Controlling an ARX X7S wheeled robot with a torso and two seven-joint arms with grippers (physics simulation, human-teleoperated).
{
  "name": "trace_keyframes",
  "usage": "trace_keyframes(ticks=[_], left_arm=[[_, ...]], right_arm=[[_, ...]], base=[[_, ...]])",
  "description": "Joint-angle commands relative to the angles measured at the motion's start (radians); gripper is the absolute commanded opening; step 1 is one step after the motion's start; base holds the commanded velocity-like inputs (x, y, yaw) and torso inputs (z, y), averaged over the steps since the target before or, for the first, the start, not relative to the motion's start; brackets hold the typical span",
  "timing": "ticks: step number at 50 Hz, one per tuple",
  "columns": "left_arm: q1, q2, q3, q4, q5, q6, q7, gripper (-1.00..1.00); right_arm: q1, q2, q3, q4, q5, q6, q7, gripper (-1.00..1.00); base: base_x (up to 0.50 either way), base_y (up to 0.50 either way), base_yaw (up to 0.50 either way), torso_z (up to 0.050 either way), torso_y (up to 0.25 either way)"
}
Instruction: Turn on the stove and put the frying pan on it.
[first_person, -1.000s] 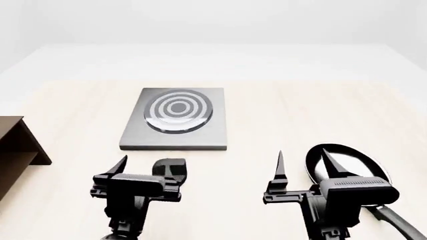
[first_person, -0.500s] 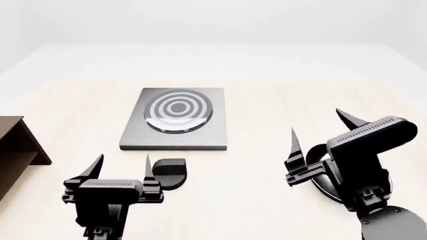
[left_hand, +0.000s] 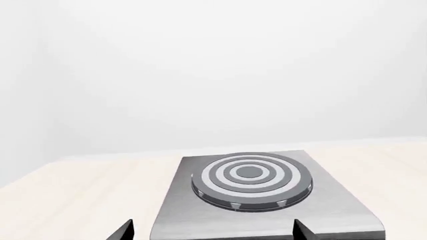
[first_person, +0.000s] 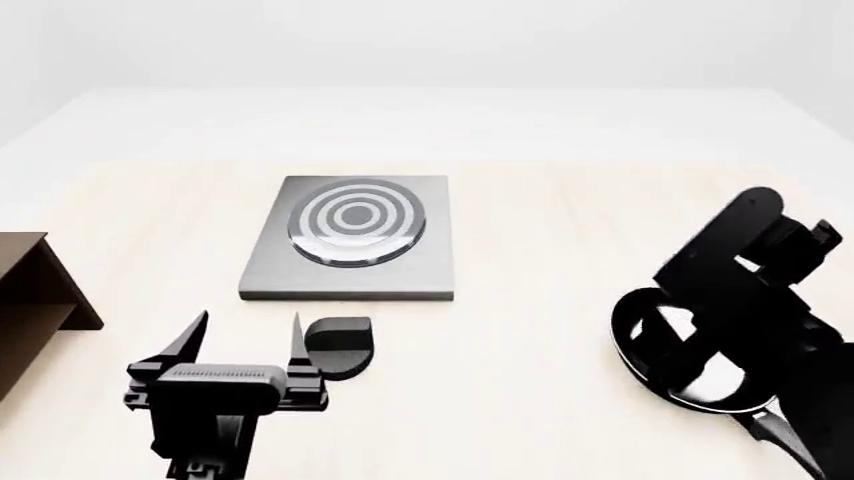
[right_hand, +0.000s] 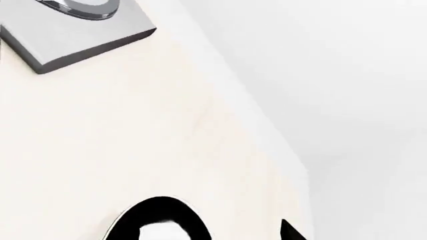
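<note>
Stove sits mid-tabletop, burner bare. Its black knob lies just in front, apart from the plate. Left gripper hovers just beside the knob, jaws spread fairly wide and empty, both tips showing in the left wrist view; it looks lined up for the knob turn. Frying pan rests on the tabletop at the robot's right, well apart from the stove, handle trailing toward the robot. Right gripper hangs over the pan, mostly hidden behind its own arm; can't tell its jaw state. Neither step looks done yet.
</note>
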Motion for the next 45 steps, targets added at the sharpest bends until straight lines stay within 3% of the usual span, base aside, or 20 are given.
trace_keyframes(ticks=[1, 15, 23, 33, 45], left_arm=[[0.001, -0.004, 0.006, -0.003, -0.002, 0.005, -0.005, 1.0], [-0.002, -0.008, 0.018, -0.01, 0.004, 0.006, -0.013, 1.0], [-0.003, -0.011, 0.022, -0.012, 0.006, 0.007, -0.017, 1.0], [-0.005, -0.014, 0.025, -0.012, 0.005, 0.004, -0.024, 1.0], [-0.011, -0.017, 0.021, -0.017, -0.005, 0.001, -0.03, 1.0]], right_arm=[[0.076, 0.111, -0.12, 0.035, 0.013, 0.092, -0.109, 1.0], [0.025, 0.186, -0.085, 0.097, 0.059, 0.069, -0.158, 1.0], [-0.083, 0.203, -0.031, 0.103, 0.117, 0.052, -0.155, 1.0], [-0.238, 0.238, 0.092, 0.106, 0.195, 0.028, -0.131, 1.0], [-0.515, 0.291, 0.337, 0.103, 0.276, -0.008, -0.056, 1.0]], base=[[0.0, 0.0, 0.0, 0.0, 0.0], [0.0, 0.0, 0.0, 0.0, 0.0], [0.0, 0.0, 0.0, 0.0, 0.0], [0.0, 0.0, 0.0, 0.0, 0.0], [0.0, 0.0, 0.0, 0.0, 0.0]])
